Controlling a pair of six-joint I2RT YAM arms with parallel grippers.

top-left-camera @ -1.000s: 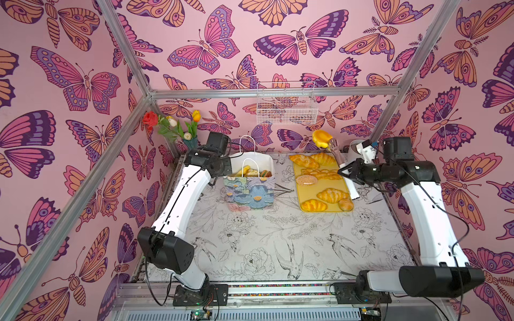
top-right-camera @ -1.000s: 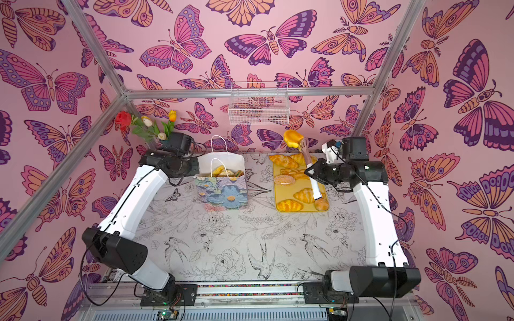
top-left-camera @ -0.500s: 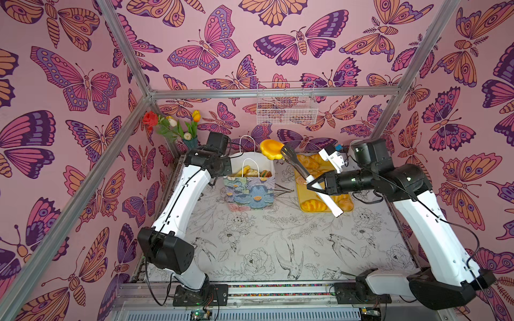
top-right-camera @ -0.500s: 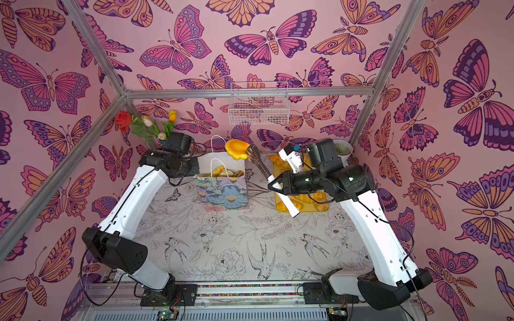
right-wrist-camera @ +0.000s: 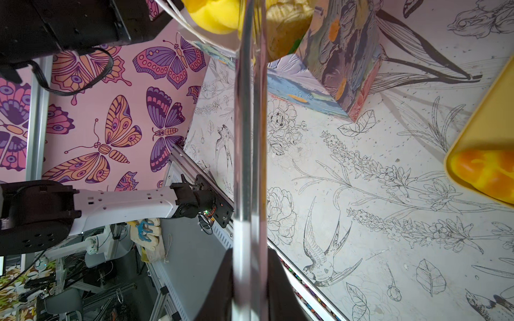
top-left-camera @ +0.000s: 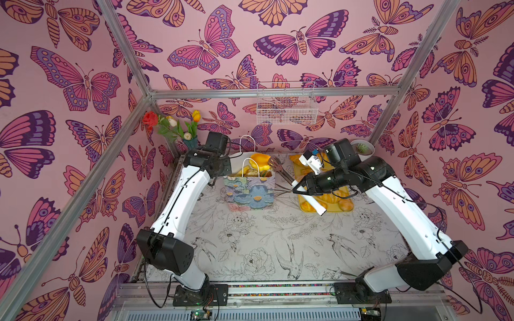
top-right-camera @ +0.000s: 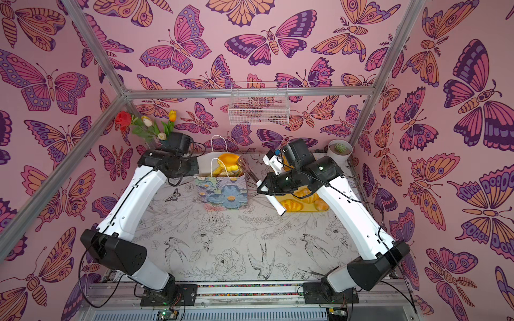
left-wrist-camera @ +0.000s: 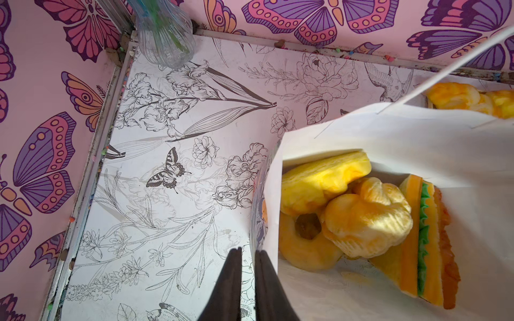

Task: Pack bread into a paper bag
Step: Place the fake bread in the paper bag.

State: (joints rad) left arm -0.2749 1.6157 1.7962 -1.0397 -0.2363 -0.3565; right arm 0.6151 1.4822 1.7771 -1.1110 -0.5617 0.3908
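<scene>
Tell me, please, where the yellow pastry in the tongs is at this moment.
In both top views the yellow pastry hangs in the tongs over the open mouth of the paper bag, left of the yellow tray.

So the walls (top-left-camera: 83, 83) are pink with purple-and-orange butterflies everywhere, and the table (top-left-camera: 264, 239) is white with black line-drawn birds and blooms. Mid-frame in both top views the paper bag (top-left-camera: 251, 194) has blue-green painted flowers with orange centres (plain white inside, white cord handles). The bread (left-wrist-camera: 367, 222) is golden-yellow, and the sandwich (left-wrist-camera: 422, 244) shows a green frill between orange layers. Right of centre the tray (top-left-camera: 332, 208) is flat yellow. The tongs (top-left-camera: 281, 171) are silvery; left arm (top-left-camera: 178, 205) and right arm (top-left-camera: 403, 211) are white with black joints.
</scene>
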